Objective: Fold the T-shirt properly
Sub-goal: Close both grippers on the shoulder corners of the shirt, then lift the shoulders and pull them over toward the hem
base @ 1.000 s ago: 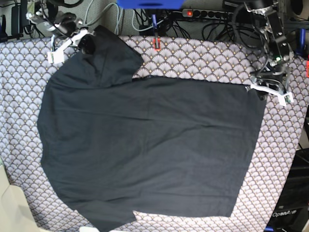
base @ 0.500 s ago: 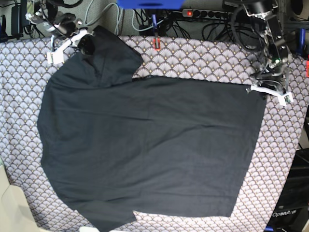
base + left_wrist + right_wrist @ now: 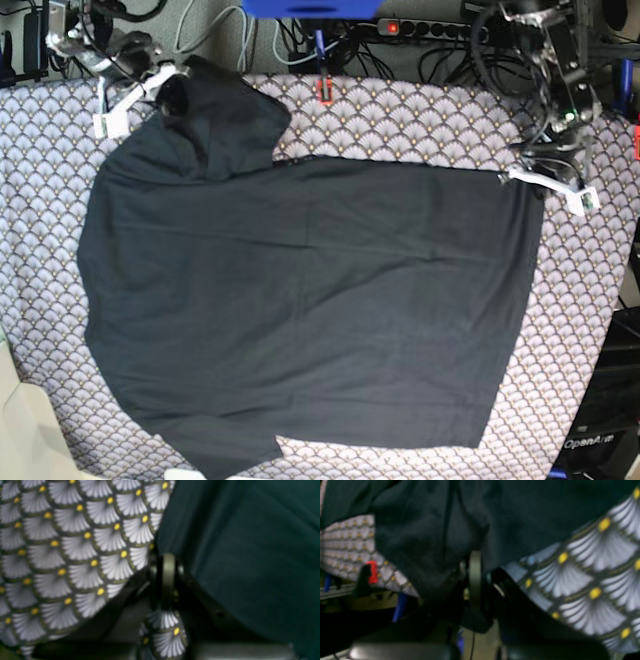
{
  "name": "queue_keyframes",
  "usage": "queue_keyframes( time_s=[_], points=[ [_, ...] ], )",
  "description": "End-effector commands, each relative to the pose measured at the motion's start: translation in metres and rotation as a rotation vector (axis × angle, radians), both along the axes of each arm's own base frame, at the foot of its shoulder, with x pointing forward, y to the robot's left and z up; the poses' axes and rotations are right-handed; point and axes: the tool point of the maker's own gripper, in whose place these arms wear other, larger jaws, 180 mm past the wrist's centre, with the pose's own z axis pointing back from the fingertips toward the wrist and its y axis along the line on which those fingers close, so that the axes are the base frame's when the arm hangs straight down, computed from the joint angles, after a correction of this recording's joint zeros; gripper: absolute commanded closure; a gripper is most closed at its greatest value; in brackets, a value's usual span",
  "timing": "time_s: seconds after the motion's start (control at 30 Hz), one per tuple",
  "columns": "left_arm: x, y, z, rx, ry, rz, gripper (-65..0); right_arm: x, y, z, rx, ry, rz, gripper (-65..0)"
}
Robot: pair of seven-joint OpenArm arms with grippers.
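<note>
The black T-shirt [image 3: 300, 300] lies spread flat on the scallop-patterned tablecloth [image 3: 420, 120], with one sleeve bunched up at the back left. My left gripper [image 3: 528, 180] sits at the shirt's back right hem corner. In the left wrist view its fingers [image 3: 168, 562] are pressed together at the edge of the T-shirt [image 3: 250, 542], beside bare tablecloth [image 3: 62, 555]. My right gripper [image 3: 172, 92] is shut on the raised sleeve. Dark cloth [image 3: 420, 530] drapes around its closed fingers [image 3: 475, 565] above the tablecloth [image 3: 582, 585].
A red clip [image 3: 324, 90] holds the tablecloth at the back edge and also shows as the red clip [image 3: 371, 571] in the right wrist view. A power strip [image 3: 420, 28] and cables lie behind the table. The table's right edge runs close to my left arm.
My left gripper has shut at the hem corner, and that corner has drawn slightly inward. The right gripper has held the sleeve almost still.
</note>
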Motion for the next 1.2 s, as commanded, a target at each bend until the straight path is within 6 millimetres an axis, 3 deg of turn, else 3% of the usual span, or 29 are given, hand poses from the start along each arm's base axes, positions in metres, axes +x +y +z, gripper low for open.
queue_keyframes(
  time_s=[0.0, 0.3, 0.4, 0.8, 0.93, 1.07, 1.17],
  points=[
    [0.012, 0.005, 0.02, 0.032, -0.066, -0.001, 0.0, 0.01, -0.005, 0.015, -0.009, -0.054, 0.006, 0.0],
    [0.014, 0.004, 0.025, 0.037, -0.079, -0.004, 0.0, 0.036, -0.012, 0.056, -0.057, -0.187, 0.017, 0.0],
    [0.017, 0.004, 0.026, 0.034, -0.086, -0.003, 0.0, 0.053, -0.015, 0.072, -0.072, -0.25, 0.014, 0.0],
    [0.074, 0.0, 0.062, -0.002, -0.145, -0.01, 0.0, 0.122, -0.043, 0.119, -0.169, -0.38, 0.038, 0.0],
    [0.093, -0.001, 0.078, -0.016, -0.174, -0.012, 0.0, 0.147, -0.043, 0.137, -0.183, -0.416, 0.052, 0.0],
    [0.109, -0.003, 0.076, -0.053, -0.163, -0.008, 0.0, 0.169, -0.045, 0.151, -0.192, -0.436, 0.062, 0.0],
    [0.121, -0.005, 0.065, -0.089, -0.144, 0.0, 0.0, 0.188, -0.056, 0.149, -0.208, -0.42, 0.041, 0.0]
  ],
)
